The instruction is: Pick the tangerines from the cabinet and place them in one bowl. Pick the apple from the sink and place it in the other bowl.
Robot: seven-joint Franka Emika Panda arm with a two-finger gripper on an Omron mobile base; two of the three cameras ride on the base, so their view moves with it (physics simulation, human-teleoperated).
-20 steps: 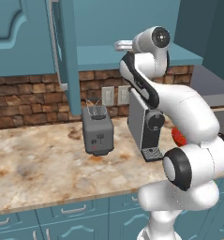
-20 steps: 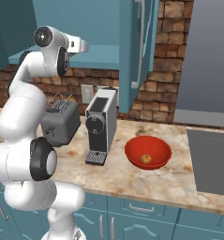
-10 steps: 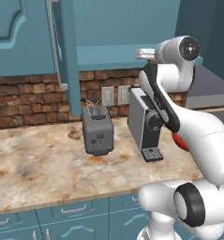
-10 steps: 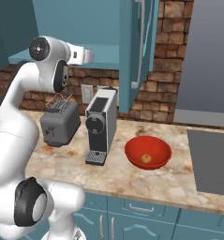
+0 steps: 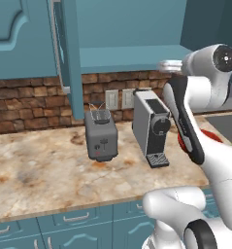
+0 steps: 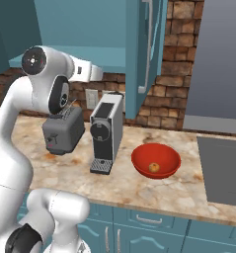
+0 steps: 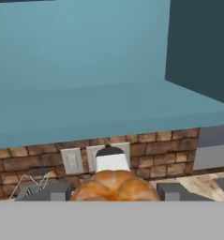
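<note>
Brownish bread roll point(image 7: 114, 186) between the end effector point(image 7: 114, 193) fingers, below the cabinet point(image 7: 108, 117) shelf.

Open teal cabinet point(image 5: 132, 29) overhead, door point(image 5: 69, 53) swung outward, flat shelf bare. Below on the marbled surface point(image 5: 44, 175): grey toaster point(image 5: 101, 135) left, coffee machine point(image 5: 152, 127) just beside it. White arm point(image 5: 205, 92) raised at right, partly hiding a red bowl point(image 5: 210, 136).

No readable text anywhere.
The toaster point(image 5: 101, 134), the coffee machine point(image 5: 151, 127) beside it and the wall outlets point(image 7: 73, 160) behind it carry no lettering, brand, number or sign that can be read.
</note>
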